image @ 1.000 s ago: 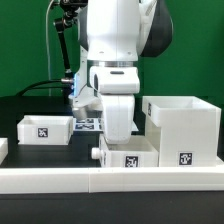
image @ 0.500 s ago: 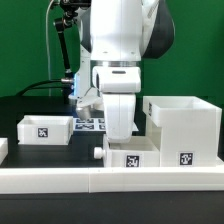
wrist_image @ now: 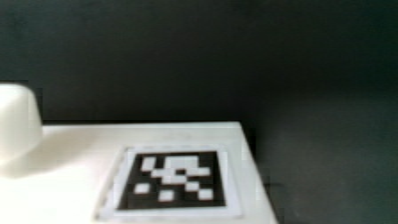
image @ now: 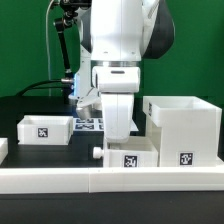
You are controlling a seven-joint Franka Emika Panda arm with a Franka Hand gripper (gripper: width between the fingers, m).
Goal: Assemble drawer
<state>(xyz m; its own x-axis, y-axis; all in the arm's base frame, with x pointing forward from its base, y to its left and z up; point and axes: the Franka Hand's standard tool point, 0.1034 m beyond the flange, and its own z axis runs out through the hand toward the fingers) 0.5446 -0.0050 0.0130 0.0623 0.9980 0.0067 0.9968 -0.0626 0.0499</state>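
- The drawer lies in three loose white parts on the black table (image: 30, 108), all close behind the low border wall (image: 60, 180) along the near edge.
- The housing (image: 185, 125), a hollow cube open at the top, stands at the exterior view's right. A black-and-white square tag (image: 186, 157) sits low on its near face.
- The middle tray (image: 128, 155) is just beside the housing on its left, right against the border wall. It carries its own square tag (image: 131, 160) on the near face and has a small round knob (image: 97, 153) at its left end.
- The left tray (image: 45, 128) stands well apart at the exterior view's left, its tag (image: 43, 129) also facing the camera.
- All three labels are block patterns only; the blocks differ from one tag to another.
- The white arm (image: 118, 40) comes straight down at the centre, and the gripper (image: 120, 130) is at the middle tray's left end, at its left wall, with a finger reaching down inside the tray. I cannot tell how wide the claw stands.
- The marker board (image: 88, 124) lies flat farther back, between the left tray and the arm, partly hidden by the arm.
- The wrist view is blurred. It shows a white surface bearing one square tag (wrist_image: 173, 180) against the dark table, with a rounded white shape (wrist_image: 15, 125) at the edge that I cannot identify.
- A green backdrop (image: 25, 40) fills the far side.
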